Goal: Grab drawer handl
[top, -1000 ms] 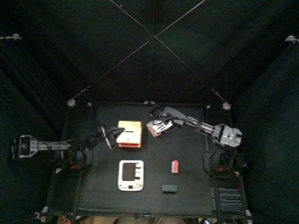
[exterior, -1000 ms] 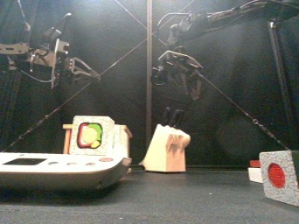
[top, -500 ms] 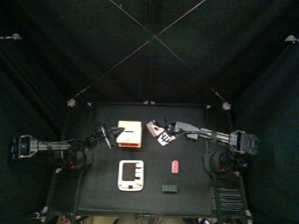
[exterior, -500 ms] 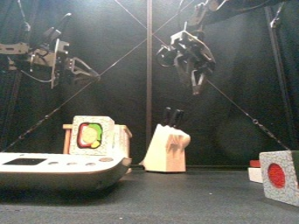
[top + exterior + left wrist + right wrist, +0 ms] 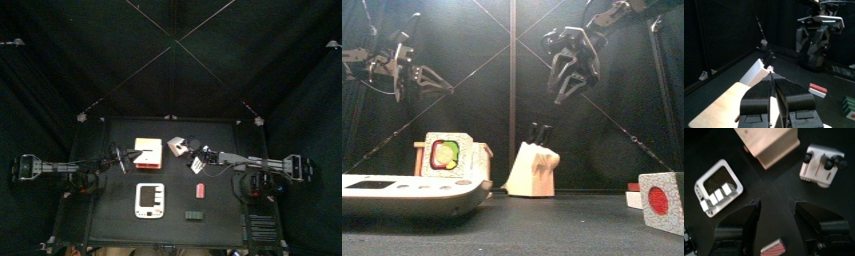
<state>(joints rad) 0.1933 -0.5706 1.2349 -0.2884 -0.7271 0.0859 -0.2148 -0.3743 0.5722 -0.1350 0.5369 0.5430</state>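
Observation:
The drawer (image 5: 146, 153) is a small cream box with an orange-red side, standing left of the table's middle; the front view shows it (image 5: 441, 157) behind the white panel. I cannot make out its handle. My left gripper (image 5: 120, 158) hangs in the air just left of the drawer, open by a narrow gap with nothing in it (image 5: 771, 75); the drawer's cream top (image 5: 734, 97) lies below it. My right gripper (image 5: 199, 160) hovers wide open to the right of the drawer, high above the table (image 5: 567, 80), and looks down on the drawer (image 5: 767, 145).
A cream knife block (image 5: 179, 146) with black handles stands right of the drawer. A flat white panel (image 5: 150, 200) lies near the front edge. To its right are a small red block (image 5: 201, 189) and a dark green block (image 5: 195, 212). The green block's grey side with a red dot shows front right.
The right gripper has drawn back from above the knife block, toward the right and front, and its arm now stretches out to the right. The left arm has stayed put.

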